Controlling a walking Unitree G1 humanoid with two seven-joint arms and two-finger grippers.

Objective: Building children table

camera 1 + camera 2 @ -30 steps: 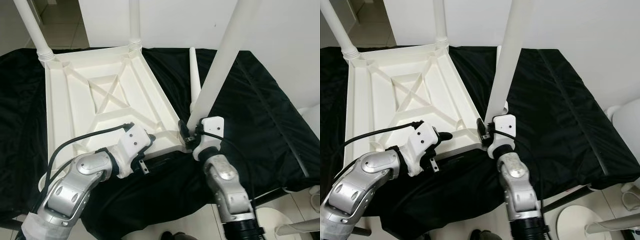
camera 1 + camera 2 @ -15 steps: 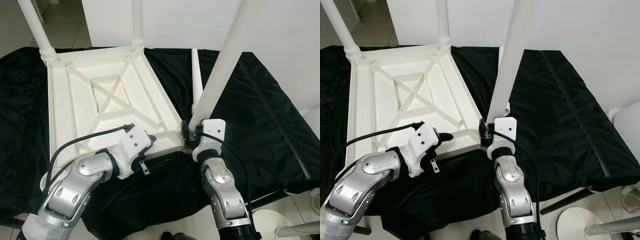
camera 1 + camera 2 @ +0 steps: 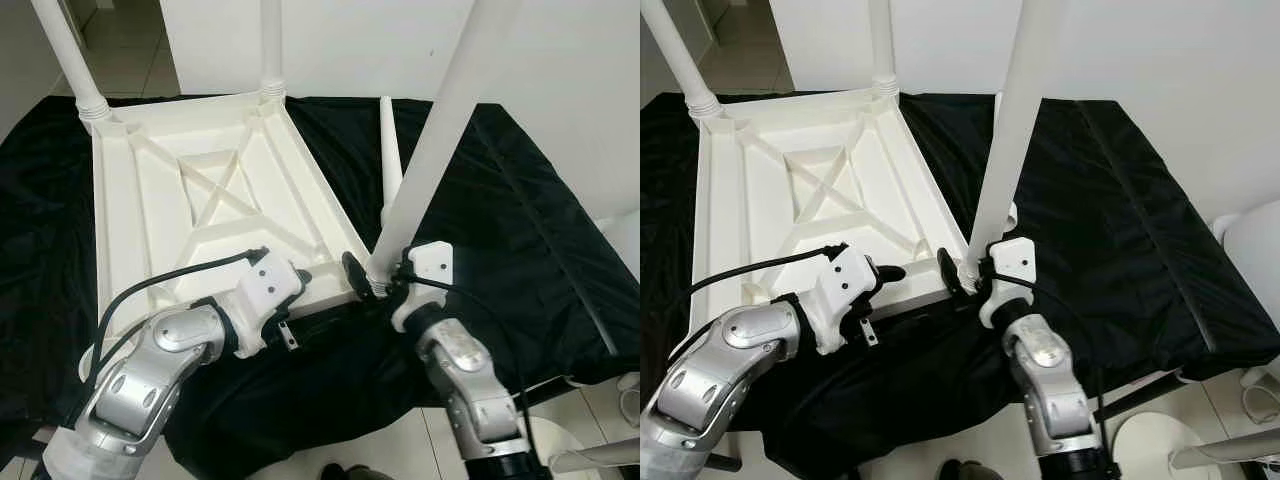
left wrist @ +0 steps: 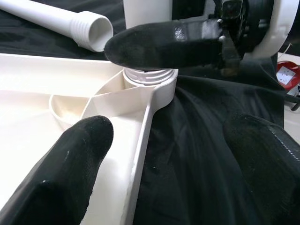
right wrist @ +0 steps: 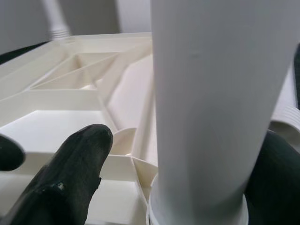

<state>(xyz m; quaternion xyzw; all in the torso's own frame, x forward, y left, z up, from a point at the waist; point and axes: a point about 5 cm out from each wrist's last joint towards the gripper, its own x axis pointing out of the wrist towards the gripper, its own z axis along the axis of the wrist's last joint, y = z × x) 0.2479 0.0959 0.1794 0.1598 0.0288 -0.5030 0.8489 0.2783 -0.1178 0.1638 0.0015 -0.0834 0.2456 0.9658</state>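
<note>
Tabletop point(image 3: 200, 200), white plastic and turned underside up, is laid on a black cloth point(image 3: 500, 220) covering the work surface; its ribbed underside with a crossed brace is seen in the head views. Two far legs point(image 3: 265, 45) stand in the far corner sockets and are cut off by the upper frame edge, as is the top of the near leg point(image 3: 440, 130). The tabletop's near edge is partly hidden behind the left arm.

The near leg stands tilted in the near right corner socket point(image 4: 150, 82). The right gripper point(image 3: 372, 280) is placed at its base with the fingers spread either side of the leg; whether the pads press on it cannot be told. A threaded collar at the leg's foot is made out in the left wrist view, along with the open threaded end of a spare leg point(image 4: 70, 23) lying on the cloth just beyond the corner.

The left gripper point(image 4: 164, 173) is held open over the tabletop's near edge, one finger point(image 4: 70, 164) above the rim and the other above the cloth.
</note>
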